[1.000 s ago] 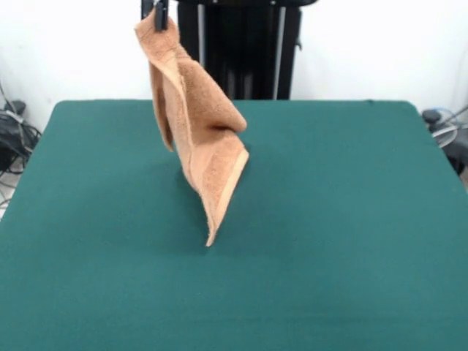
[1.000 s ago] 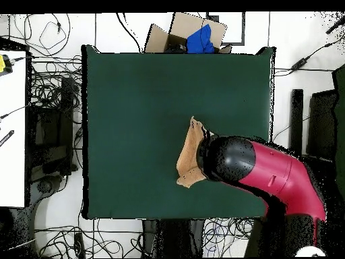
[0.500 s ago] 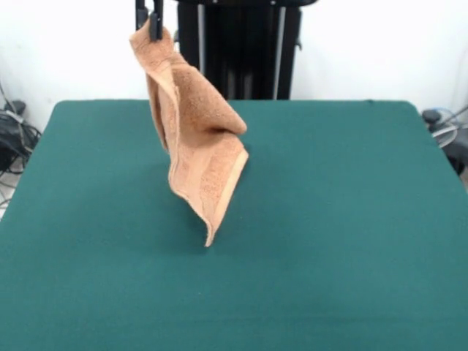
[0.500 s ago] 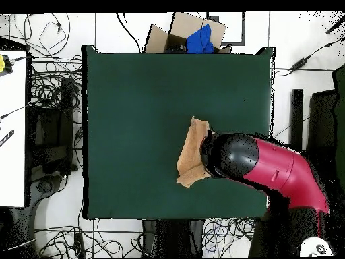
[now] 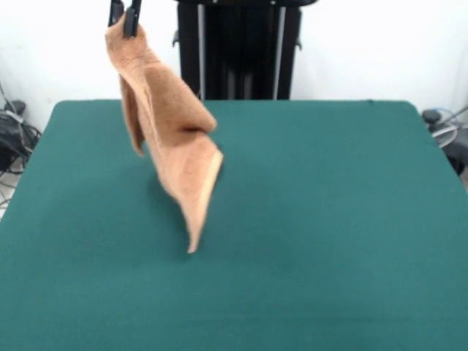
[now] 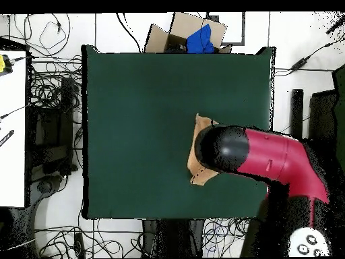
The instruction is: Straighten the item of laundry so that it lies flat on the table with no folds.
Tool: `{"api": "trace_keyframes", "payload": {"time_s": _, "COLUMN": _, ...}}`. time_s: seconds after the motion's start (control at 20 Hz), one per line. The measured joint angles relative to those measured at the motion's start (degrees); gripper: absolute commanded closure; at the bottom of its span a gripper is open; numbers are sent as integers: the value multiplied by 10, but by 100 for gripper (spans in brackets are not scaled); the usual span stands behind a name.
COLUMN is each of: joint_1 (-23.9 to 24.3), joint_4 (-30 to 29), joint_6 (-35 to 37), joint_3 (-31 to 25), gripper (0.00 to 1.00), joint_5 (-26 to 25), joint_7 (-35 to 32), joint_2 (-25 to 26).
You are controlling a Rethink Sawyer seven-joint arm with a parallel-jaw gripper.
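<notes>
The tan terry towel (image 5: 172, 139) hangs folded from my gripper (image 5: 124, 16), which is shut on its top corner at the picture's top edge. The towel's lowest tip reaches down to about the green table (image 5: 329, 219) left of centre; I cannot tell whether it touches. In the overhead view the red and black arm (image 6: 263, 158) covers most of the towel (image 6: 194, 158), and only its left edge shows. The gripper itself is hidden under the arm there. No white tag shows.
The black pedestal (image 5: 238, 47) stands behind the table's far edge. In the overhead view a cardboard box with a blue cloth (image 6: 200, 37) sits beyond the table's top edge, and cables lie on the floor around the table.
The gripper has moved left in the front view, carrying the hanging towel with it. The towel's lower tip has swung left too. In the overhead view the arm has shifted slightly.
</notes>
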State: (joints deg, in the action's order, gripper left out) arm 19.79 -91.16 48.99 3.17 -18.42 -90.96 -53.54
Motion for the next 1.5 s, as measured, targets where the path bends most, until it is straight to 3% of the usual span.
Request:
{"api": "trace_keyframes", "payload": {"time_s": 0.3, "joint_1": -58, "joint_4": 35, "joint_6": 14, "joint_3": 13, "gripper": 100, "joint_5": -48, "joint_7": 0, "joint_2": -1}}
{"api": "trace_keyframes", "payload": {"time_s": 0.85, "joint_1": -91, "joint_4": 93, "joint_6": 73, "joint_3": 29, "gripper": 100, "joint_5": -72, "joint_7": 0, "joint_2": -12}}
{"api": "trace_keyframes", "payload": {"time_s": 1.5, "joint_1": -228, "joint_4": 98, "joint_6": 84, "joint_3": 111, "gripper": 100, "joint_5": -117, "joint_7": -24, "joint_2": -16}}
